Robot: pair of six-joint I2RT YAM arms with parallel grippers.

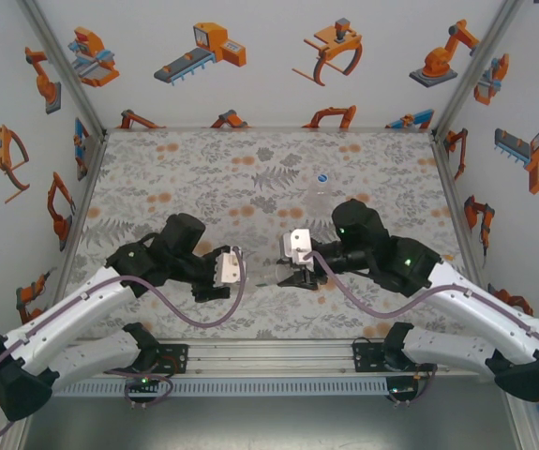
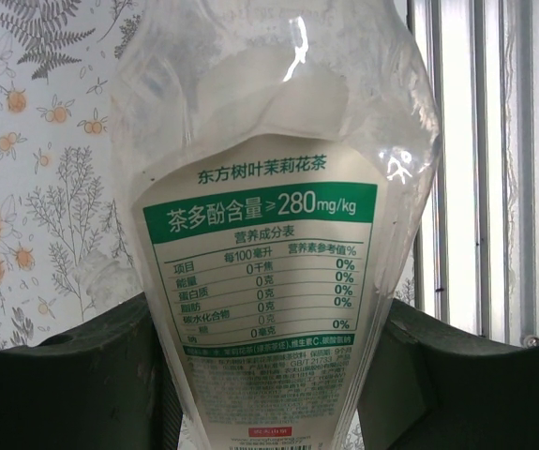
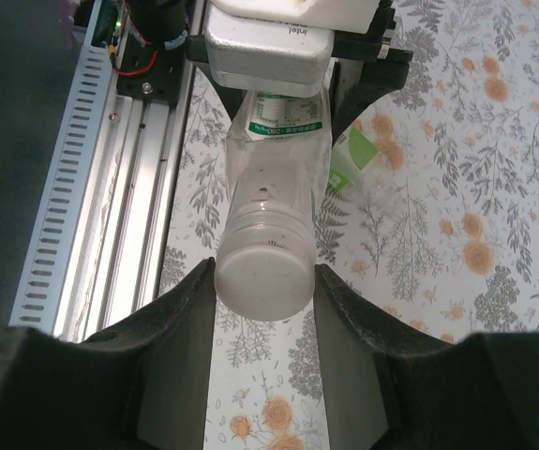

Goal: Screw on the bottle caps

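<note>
- Clamping the labelled bottle [image 2: 264, 234] at opposite ends above the tabletop [image 1: 203, 169], left tool [image 2: 269, 370] and right tool [image 3: 264, 300] both hold it.
- Thin, dented plastic seems light, crushable; grip ribbed end gently.

A table [image 1: 203, 169] printed with grey ferns and orange flowers lies under the left gripper [image 1: 243, 272] and the right gripper [image 1: 292, 277]. It runs well beyond them to the back wall [image 1: 250, 56], which carries orange robot-arm drawings, as do the side walls. In front of the grippers a silver rail [image 1: 269, 356] crosses the near edge with a slotted grey strip [image 1: 269, 386] just in front of it, and metal posts [image 1: 66, 67] stand at the far corners.
</note>
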